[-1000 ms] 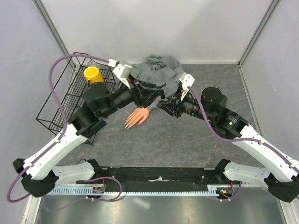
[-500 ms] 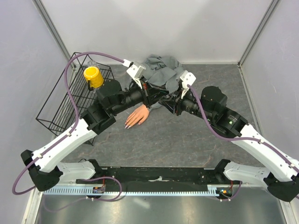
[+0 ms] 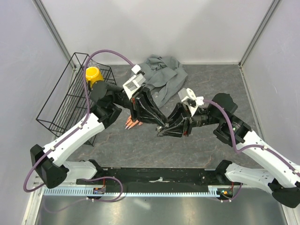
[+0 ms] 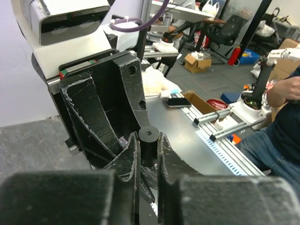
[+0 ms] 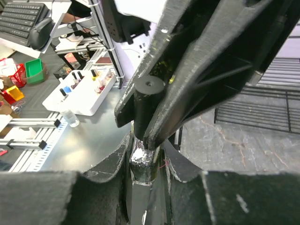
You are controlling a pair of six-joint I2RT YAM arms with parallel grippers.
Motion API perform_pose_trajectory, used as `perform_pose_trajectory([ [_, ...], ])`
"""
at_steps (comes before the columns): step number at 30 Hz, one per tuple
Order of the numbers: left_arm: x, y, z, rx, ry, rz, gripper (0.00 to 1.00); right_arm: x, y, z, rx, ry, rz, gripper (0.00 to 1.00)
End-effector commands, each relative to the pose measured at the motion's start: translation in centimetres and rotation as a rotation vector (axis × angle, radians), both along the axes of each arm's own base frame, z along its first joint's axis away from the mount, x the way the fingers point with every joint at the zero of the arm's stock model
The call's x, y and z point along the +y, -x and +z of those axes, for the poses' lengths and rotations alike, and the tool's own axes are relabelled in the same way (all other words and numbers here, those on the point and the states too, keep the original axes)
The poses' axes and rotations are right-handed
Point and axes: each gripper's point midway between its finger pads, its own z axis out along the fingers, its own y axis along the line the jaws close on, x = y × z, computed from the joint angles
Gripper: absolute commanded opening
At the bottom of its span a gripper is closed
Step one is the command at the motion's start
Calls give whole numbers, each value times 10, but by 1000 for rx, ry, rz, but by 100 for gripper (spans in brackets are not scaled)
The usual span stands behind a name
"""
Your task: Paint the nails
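My left gripper (image 3: 161, 124) and right gripper (image 3: 165, 131) meet tip to tip above the table, right of the mannequin hand. In the left wrist view my left gripper (image 4: 149, 141) is shut on the black cap (image 4: 148, 138) of a nail polish bottle. In the right wrist view my right gripper (image 5: 143, 157) is shut on the silvery bottle (image 5: 141, 163), with the cap (image 5: 149, 96) above it between the left fingers (image 5: 187, 84). Only the peach fingertips with pale reddish nails (image 3: 131, 123) show under my left arm. The grey sleeve (image 3: 161, 71) lies behind.
A black wire basket (image 3: 70, 101) stands at the left with a yellow cup (image 3: 93, 75) in it. White walls close the back and both sides. The arms' base rail (image 3: 159, 176) runs along the near edge.
Both grippers have moved from over the sleeve toward the near side and now meet to the right of the hand. The left arm has swung across the mannequin hand and covers most of it.
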Motion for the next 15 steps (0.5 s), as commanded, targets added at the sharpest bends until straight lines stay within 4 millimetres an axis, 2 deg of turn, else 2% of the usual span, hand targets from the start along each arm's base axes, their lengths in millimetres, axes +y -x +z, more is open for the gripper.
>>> perform_pose_trajectory([
  [1,4,-26,-23,152,-189,159,33,-8,8,33,-91,-103,29,0],
  [2,4,-40,-10,3,-135,279,49,-7,1,32,-102,-97,-4,0],
  [3,5,-49,-9,2,-150,363,57,-5,-10,32,-96,-91,-67,0],
  [4,11,-67,-11,29,-183,514,64,-3,-18,27,-85,-64,-102,0],
  [5,16,-74,-5,13,-169,585,78,-2,-26,20,-71,-33,-144,0],
  [7,28,-82,9,10,-126,708,95,1,-49,9,-66,23,-250,0],
  [9,34,-88,13,59,-113,776,97,3,-67,0,-75,67,-323,0],
  [10,39,-100,16,92,-103,864,95,4,-83,-6,-58,103,-398,0],
  [13,50,-118,17,199,-82,1015,83,4,-108,-13,-59,141,-506,0],
  [15,55,-130,15,226,-67,1100,69,5,-113,-14,-60,146,-526,0],
])
